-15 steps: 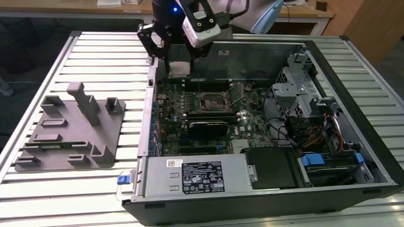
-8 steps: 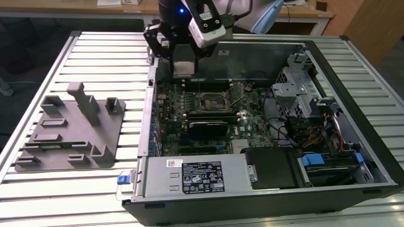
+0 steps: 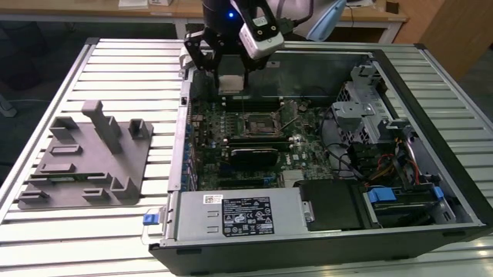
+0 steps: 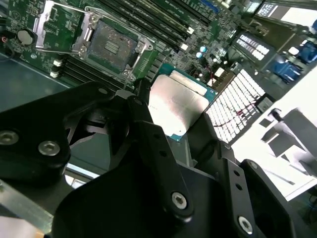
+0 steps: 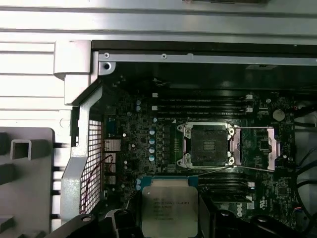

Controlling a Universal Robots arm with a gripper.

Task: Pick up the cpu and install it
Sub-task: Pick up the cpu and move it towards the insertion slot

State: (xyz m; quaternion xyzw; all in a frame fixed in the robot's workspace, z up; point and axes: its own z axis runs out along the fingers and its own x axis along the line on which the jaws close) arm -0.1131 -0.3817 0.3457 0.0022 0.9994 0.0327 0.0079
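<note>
**Mia:** What does the gripper have?

**Tom:** The cpu. Its black fingers are closed just enough to pinch the chip by two sides. The shiny face is up.

**Mia:** Where is the chip?

**Tom:** In the air, inside the computer case. It hangs over the green board, close to the case's far corner on the exterior view's left. It touches nothing but the fingers.

**Mia:** And past it?

**Tom:** The socket, near the middle of the board. Its metal lid is flipped open to one side, so the hole is bare.

**Mia:** How should it do this part well?

**Tom:** I think it should keep the chip flat and go slow. The chip's edges should sit square with the socket's edges. It should rest in, not get pushed in.

**Mia:** Which corner goes where?

**Tom:** I can't tell. The little corner mark is too small to see.
</note>
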